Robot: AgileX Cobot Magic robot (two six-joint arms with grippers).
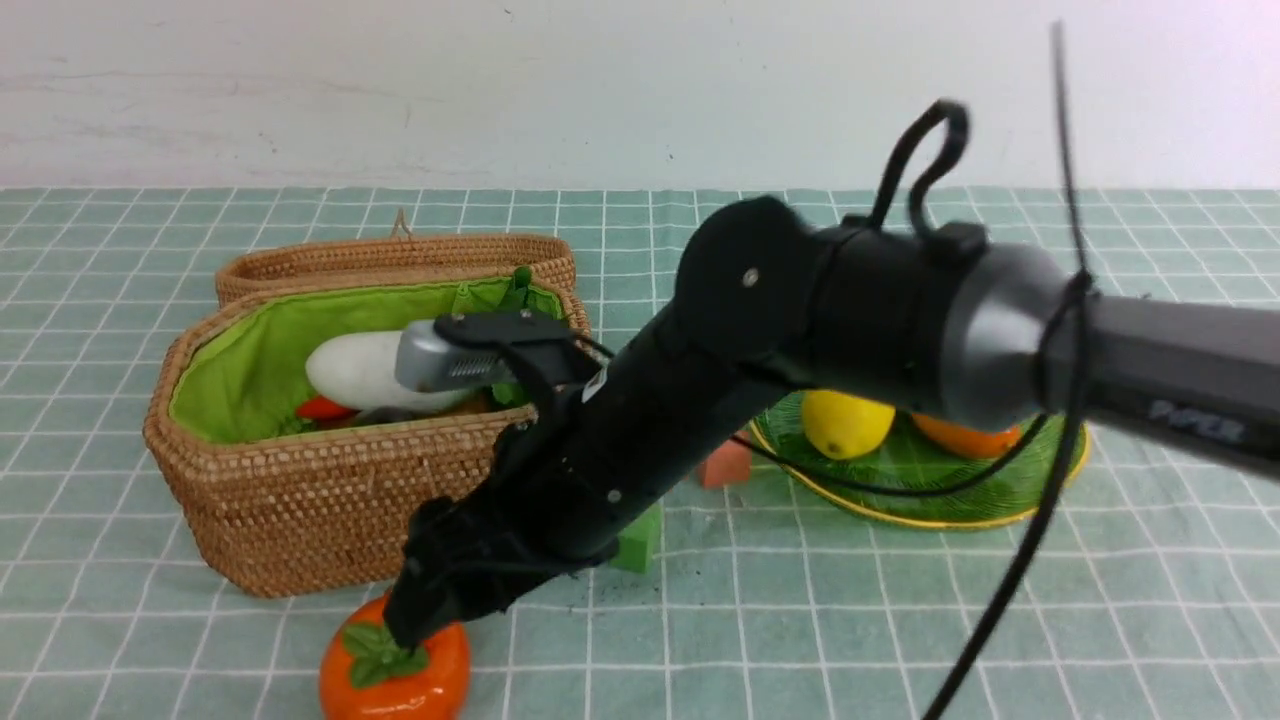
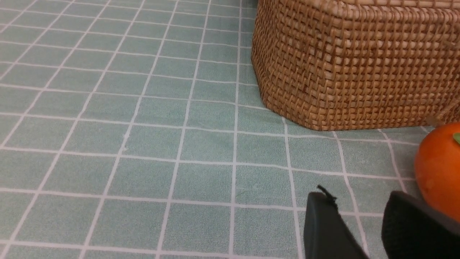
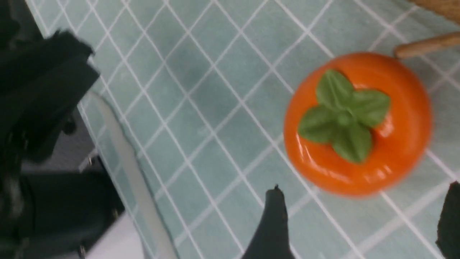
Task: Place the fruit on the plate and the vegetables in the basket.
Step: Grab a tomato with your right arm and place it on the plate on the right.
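The round orange persimmon (image 1: 400, 680) with its green leaf cap lies on the cloth just in front of the basket (image 1: 300, 510). My right gripper (image 1: 420, 615) hangs over its top. In the right wrist view the jaws (image 3: 363, 207) stand wide open, with the persimmon (image 3: 359, 122) just beyond the fingertips and untouched. The basket holds a white radish (image 1: 355, 370) and a red chili (image 1: 322, 408). A lemon (image 1: 847, 422) and a mango (image 1: 965, 435) lie on the green plate (image 1: 930, 490). My left gripper (image 2: 359, 201) is open and empty, low over the cloth beside the persimmon (image 2: 438, 169).
A salmon cube (image 1: 725, 465) and a green cube (image 1: 640, 545) sit between basket and plate, partly behind my right arm. The basket's wicker lid (image 1: 400, 258) stands behind it. In the left wrist view the basket wall (image 2: 352, 64) rises close ahead.
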